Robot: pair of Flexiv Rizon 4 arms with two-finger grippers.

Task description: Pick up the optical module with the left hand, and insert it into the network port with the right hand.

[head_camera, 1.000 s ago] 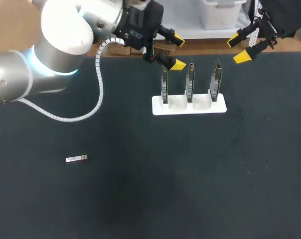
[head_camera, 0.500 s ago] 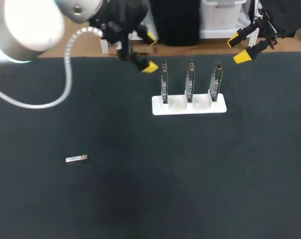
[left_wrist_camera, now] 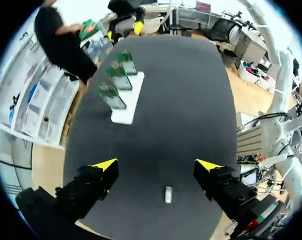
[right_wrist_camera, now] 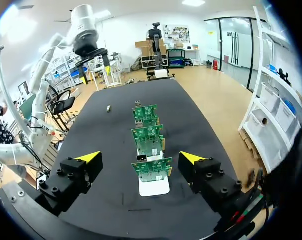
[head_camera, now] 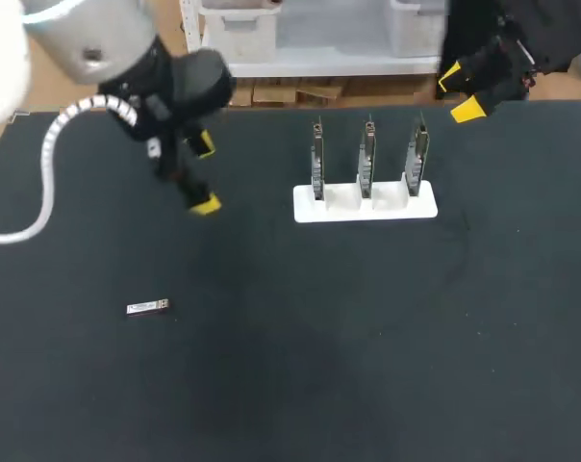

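Left gripper (head_camera: 206,175) is hanging over the left part of the black table (head_camera: 367,337), fingers spread wide with nothing between them. From the left wrist view it's the same story: the gripper (left_wrist_camera: 156,165) is gaping open, and the two yellow tips are well apart with just the mat and the little silver module showing below between them.

The little silver module (head_camera: 147,308) is lying flat on the table, near the front left and on its own. It's well apart from the gripper in the head view. In the left wrist view the module (left_wrist_camera: 168,194) shows up between my fingers but down on the table under them, not touching either one. You can also spot it from the right wrist view as a tiny pale speck (right_wrist_camera: 108,108) way out past the boards.

Right gripper (head_camera: 459,93) is up at the back right edge of the table, also wide open and holding nothing. In its own wrist view the gripper (right_wrist_camera: 140,157) has both yellow tips far apart.

The white stand (head_camera: 365,205) sits at the back middle of the table with three green circuit boards (head_camera: 366,159) stuck upright in it, side by side. In the right wrist view they line up one behind the other straight ahead of the fingers, with the nearest board (right_wrist_camera: 151,167) between the tips but not touching them. In the left wrist view the stand (left_wrist_camera: 126,102) is well ahead of the gripper and off to one side.
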